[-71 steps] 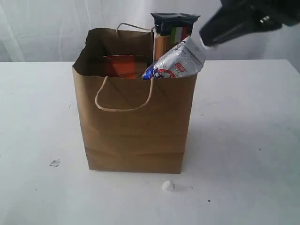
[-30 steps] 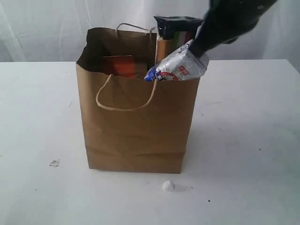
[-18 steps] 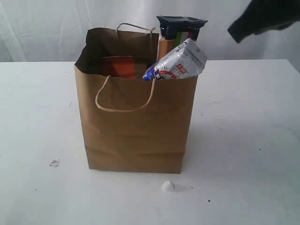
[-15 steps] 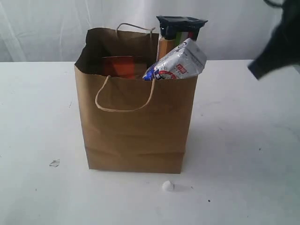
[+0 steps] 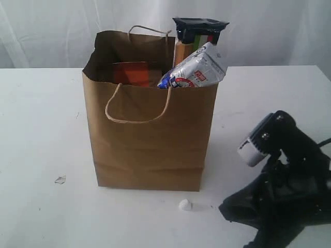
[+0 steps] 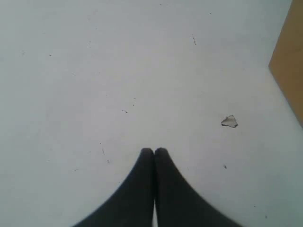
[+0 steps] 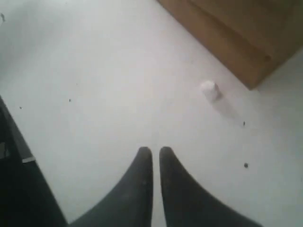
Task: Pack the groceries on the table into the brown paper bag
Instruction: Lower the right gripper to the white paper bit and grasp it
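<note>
The brown paper bag stands upright on the white table. A long spaghetti packet sticks up out of its top. A white-blue carton leans on the rim beside it, and a brown pouch with orange label shows inside. My right gripper sits low over the table at the front right, well clear of the bag. In the right wrist view that gripper is all but shut, a thin slit between empty fingers. My left gripper is shut on nothing over bare tabletop.
A white crumb lies just in front of the bag's right corner, and it also shows in the right wrist view as the crumb. A small clear scrap lies front left. The bag's corner edges the left wrist view.
My right arm has left the bag's top, swung right and dropped toward the table at the front right. The carton stays leaning on the rim. The bag has settled still.
</note>
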Controlling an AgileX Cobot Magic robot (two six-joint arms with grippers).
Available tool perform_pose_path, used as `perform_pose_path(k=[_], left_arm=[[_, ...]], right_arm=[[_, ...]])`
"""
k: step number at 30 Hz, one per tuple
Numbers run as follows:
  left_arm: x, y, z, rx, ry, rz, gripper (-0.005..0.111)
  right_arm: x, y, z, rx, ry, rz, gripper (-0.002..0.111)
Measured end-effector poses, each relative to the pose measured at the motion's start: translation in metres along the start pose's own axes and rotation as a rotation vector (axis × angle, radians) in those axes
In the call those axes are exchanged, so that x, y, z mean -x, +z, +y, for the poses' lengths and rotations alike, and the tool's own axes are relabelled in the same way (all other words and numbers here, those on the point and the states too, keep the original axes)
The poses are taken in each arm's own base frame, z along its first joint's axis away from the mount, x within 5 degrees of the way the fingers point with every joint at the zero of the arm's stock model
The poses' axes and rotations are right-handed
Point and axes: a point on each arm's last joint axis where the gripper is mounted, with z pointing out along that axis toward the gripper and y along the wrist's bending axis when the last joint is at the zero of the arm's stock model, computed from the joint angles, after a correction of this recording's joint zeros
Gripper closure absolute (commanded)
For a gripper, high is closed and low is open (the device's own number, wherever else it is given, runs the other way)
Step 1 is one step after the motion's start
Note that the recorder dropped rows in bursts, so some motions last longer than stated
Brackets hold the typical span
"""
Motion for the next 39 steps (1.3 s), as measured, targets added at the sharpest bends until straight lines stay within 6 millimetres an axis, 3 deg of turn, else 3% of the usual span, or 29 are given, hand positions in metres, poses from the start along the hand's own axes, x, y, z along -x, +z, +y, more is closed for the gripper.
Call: perform_pose_path(k=[4,7,16,24,32,39], left_arm=[[0.0,0.0,0.0,0.0,0.0,0.0,0.107],[0.0,0.0,0.0,0.0,0.0,0.0,0.107],[0.0,0.0,0.0,0.0,0.0,0.0,0.107],[0.0,0.0,0.0,0.0,0.0,0.0,0.107],[0.0,0.0,0.0,0.0,0.0,0.0,0.107],[0.0,0.0,0.0,0.0,0.0,0.0,0.107]], right_arm=[[0.001,0.021,-0.01,-0.004,-0.079,-0.04,0.067],[0.003,0.038,-0.019,0.005,-0.118,-0.047,0.067],[-0.016,0.09,-0.037,0.105,-0.07,0.084,0.067],[-0.012,0.106,-0.042,0.126,-0.146,0.013,0.067],[-0.017,0.121,-0.039,0.087,-0.307,0.061,0.067],[-0.021,0.131,-0.042,0.002,-0.3,0.117,0.07]])
